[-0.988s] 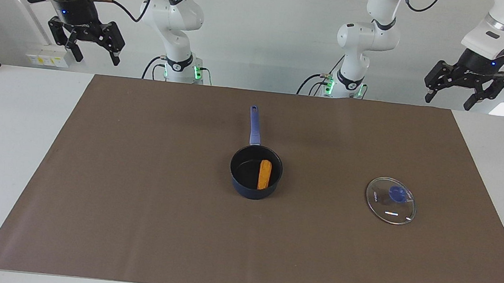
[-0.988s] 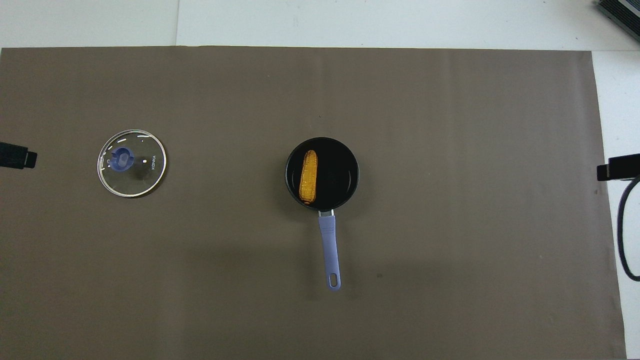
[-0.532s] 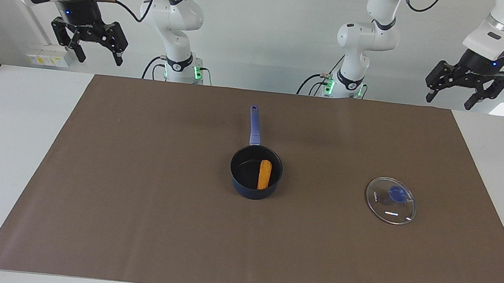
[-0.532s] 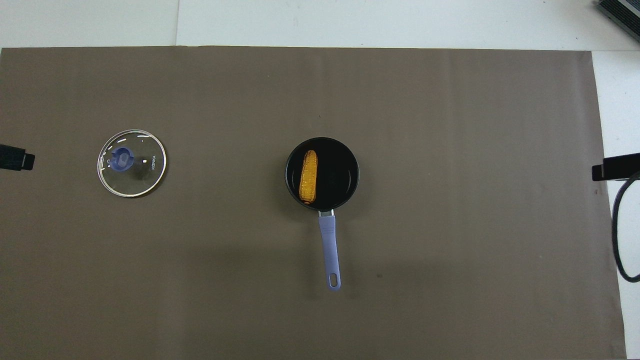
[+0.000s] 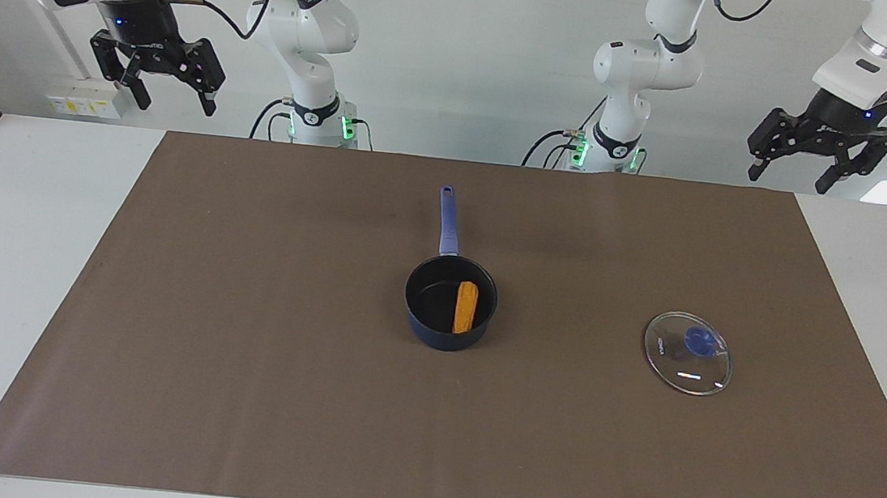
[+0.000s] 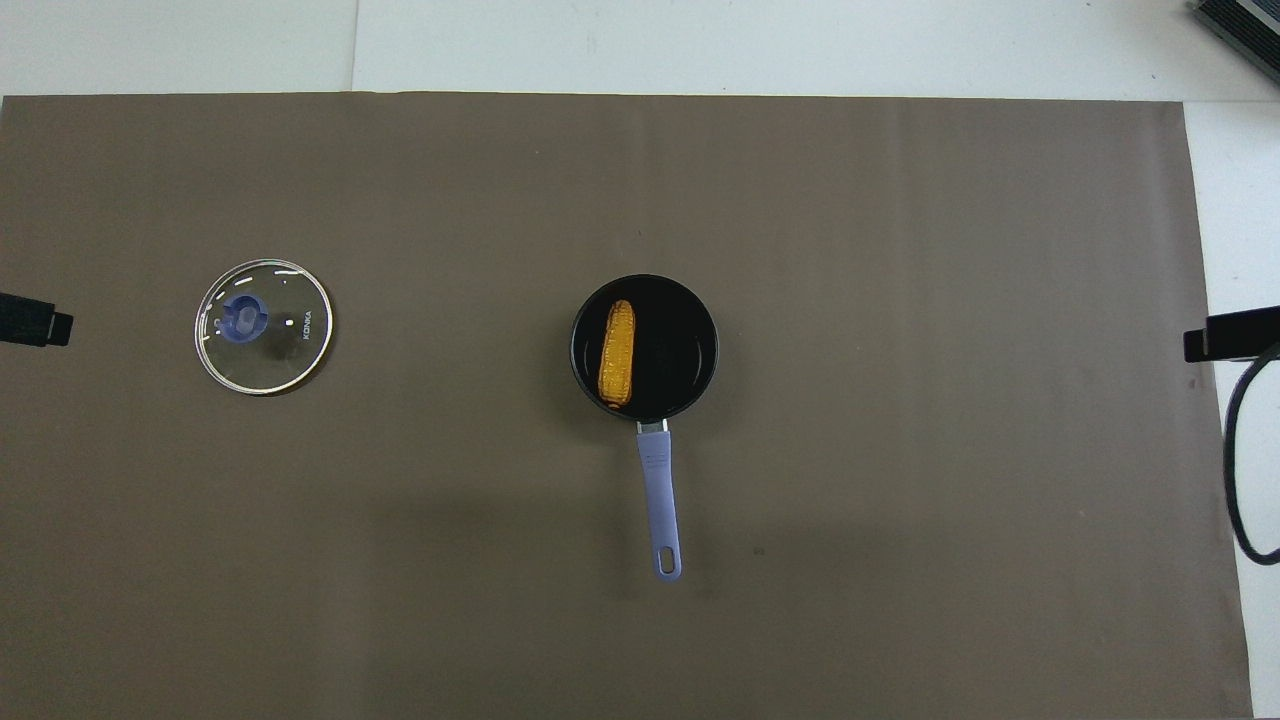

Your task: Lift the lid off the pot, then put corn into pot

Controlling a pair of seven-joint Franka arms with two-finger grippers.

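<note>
A robotics lab: two mounted arms (image 5: 310, 33), bare white walls.

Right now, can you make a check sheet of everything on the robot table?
Surface: brown mat over a white table.
Job's things: corn lies in the pot; lid flat on the mat toward the left arm's end, apart from the pot.
Clutter: nothing seen.
Claws: left claw and right claw open, empty, raised at the table's ends.
Cables: black cable hangs by the right claw.
Surroundings: white wall.
</note>
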